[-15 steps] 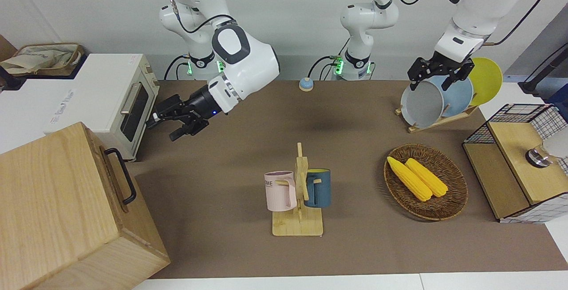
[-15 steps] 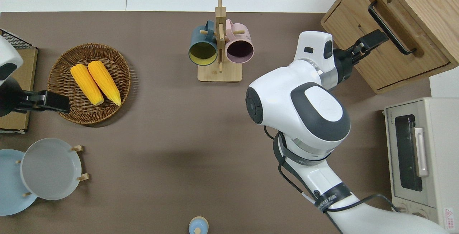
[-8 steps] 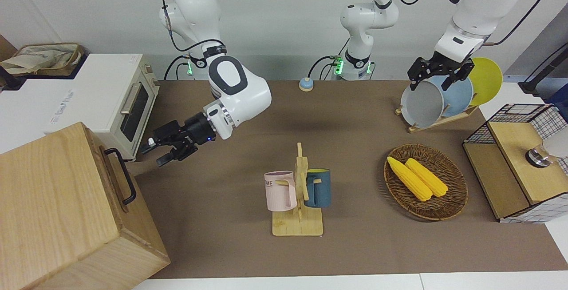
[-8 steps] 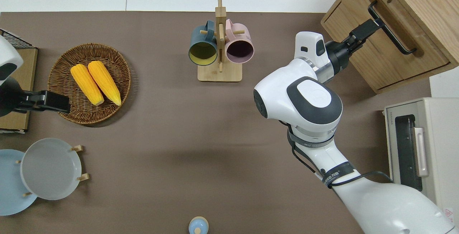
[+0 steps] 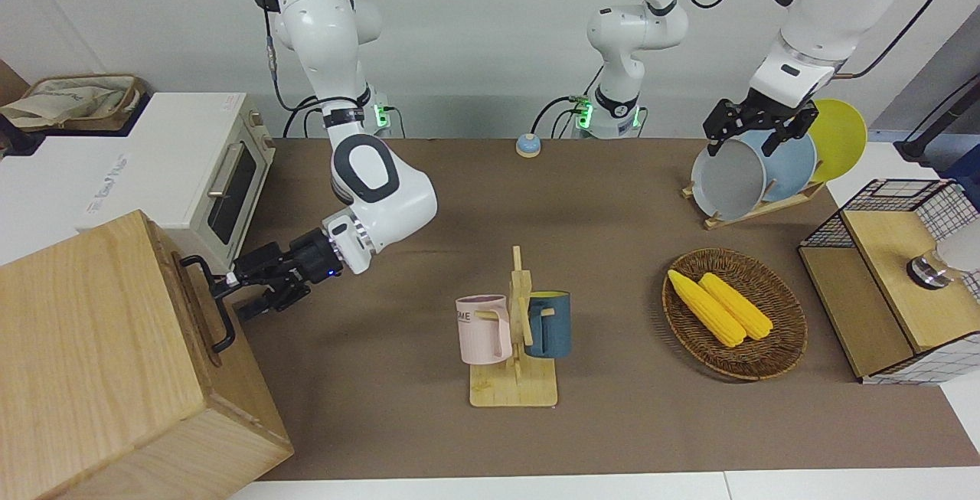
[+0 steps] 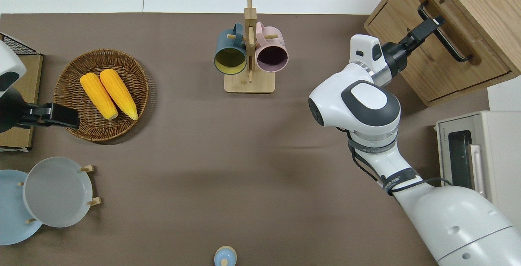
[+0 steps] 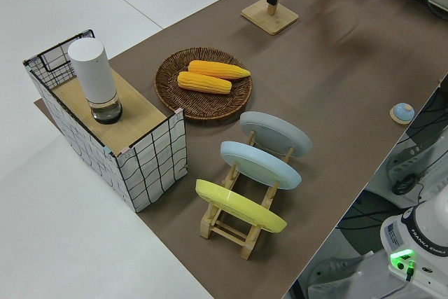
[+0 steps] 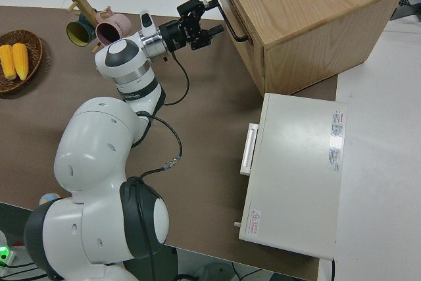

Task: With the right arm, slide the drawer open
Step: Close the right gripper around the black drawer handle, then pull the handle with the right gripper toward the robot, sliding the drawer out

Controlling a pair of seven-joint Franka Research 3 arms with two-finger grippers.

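The drawer (image 6: 419,54) is the light-wood front of a large pale box at the right arm's end of the table, and it looks pushed in. Its black loop handle (image 5: 227,324) (image 6: 452,44) (image 8: 235,23) runs along that front. My right gripper (image 5: 236,295) (image 6: 433,23) (image 8: 209,19) is stretched out level toward it. It is open, one finger above the other. In the overhead view the upper fingertip overlaps the handle bar. The left arm is parked, its gripper (image 5: 744,140) open.
A white toaster oven (image 5: 222,186) stands beside the box, nearer to the robots. A mug stand (image 5: 514,331) with two mugs is mid-table. A basket of corn (image 5: 735,315), a plate rack (image 5: 754,171) and a wire rack (image 5: 896,278) sit toward the left arm's end.
My right arm has swung away from the toaster oven and reached out to the drawer handle, the gripper staying open. The left arm has not moved.
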